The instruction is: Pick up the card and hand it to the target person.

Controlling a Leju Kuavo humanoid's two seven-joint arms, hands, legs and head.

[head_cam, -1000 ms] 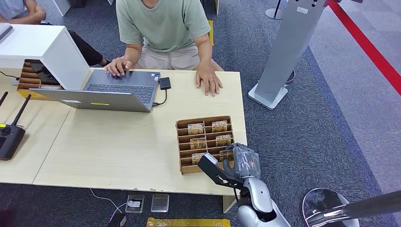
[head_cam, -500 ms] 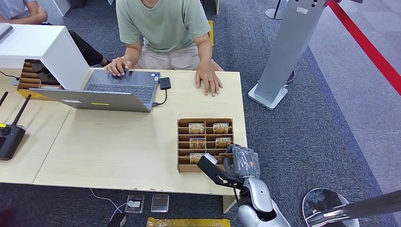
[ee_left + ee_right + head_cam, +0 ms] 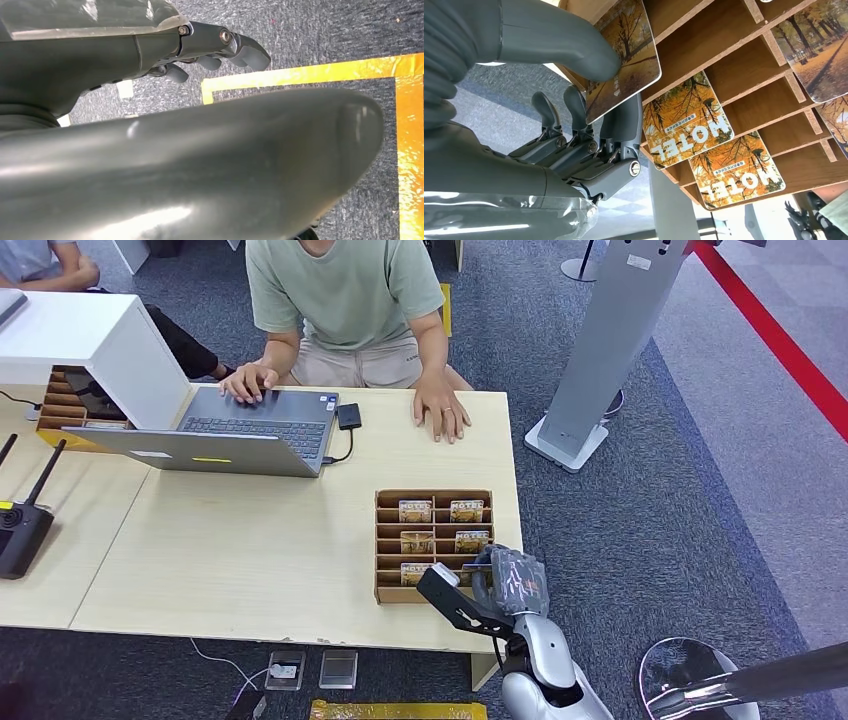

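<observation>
A: Big stuff first. Person (image 3: 345,300) seated at the far side of the table (image 3: 240,550), one hand on the laptop (image 3: 235,435), other flat on the wood. Not reaching yet.

B: Then the wooden card rack (image 3: 390,540) near the table's right front corner. Right hand (image 3: 508,580) sits at its nearest row.

A: Grip?

B: Thumb and a finger pinch a hotel card (image 3: 624,65), other fingers loose. Card's at the rack's front slot.

A: Risks?

B: Thin edge pinch, card may slip or snag the divider and drag the rack. Left hand (image 3: 215,47) hangs over carpet, fingers curled, holding nothing.
</observation>
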